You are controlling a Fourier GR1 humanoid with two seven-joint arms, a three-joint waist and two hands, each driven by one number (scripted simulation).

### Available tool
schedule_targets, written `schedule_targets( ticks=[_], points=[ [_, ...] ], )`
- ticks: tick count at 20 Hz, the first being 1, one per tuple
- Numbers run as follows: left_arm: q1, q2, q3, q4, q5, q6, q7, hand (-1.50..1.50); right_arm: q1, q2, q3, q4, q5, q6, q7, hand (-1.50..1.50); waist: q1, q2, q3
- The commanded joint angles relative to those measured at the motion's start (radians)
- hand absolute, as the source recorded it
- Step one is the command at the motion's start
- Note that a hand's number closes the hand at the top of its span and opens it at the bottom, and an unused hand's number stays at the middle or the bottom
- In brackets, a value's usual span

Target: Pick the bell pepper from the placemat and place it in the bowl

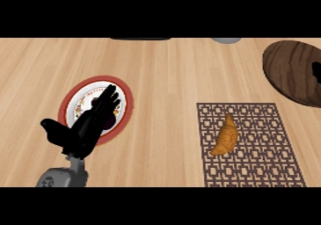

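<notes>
Bare worktop [162, 74] lies wide between the red-rimmed plate [70, 99] and the patterned placemat [266, 145]. The left robot hand [88, 125], fingers straight, covers the plate. The dark wooden bowl [292, 72] occupies the far right corner.

A dark wooden board [293, 72] lies at the counter's [169, 79] right edge
</notes>
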State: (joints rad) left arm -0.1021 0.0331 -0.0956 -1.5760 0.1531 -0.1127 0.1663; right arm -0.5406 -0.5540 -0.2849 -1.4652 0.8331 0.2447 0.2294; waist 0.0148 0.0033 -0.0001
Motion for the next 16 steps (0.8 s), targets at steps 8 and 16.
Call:
schedule_targets(
  ticks=[8, 16],
  points=[
    [-0.076, -0.024, -0.005, 0.039, 0.001, 0.0, 0.031, 0.0, -0.247, -0.056, -0.005, 0.689, 0.135, -0.344, -0.274, 1.5, 0.02, 0.01, 0.001],
    [-0.027, -0.029, -0.043, 0.013, -0.016, -0.015, 0.0, 0.0, -0.362, -0.129, 0.007, 1.035, 0.247, -0.386, -0.245, 1.5, 0.067, 0.027, 0.003]
  ],
)
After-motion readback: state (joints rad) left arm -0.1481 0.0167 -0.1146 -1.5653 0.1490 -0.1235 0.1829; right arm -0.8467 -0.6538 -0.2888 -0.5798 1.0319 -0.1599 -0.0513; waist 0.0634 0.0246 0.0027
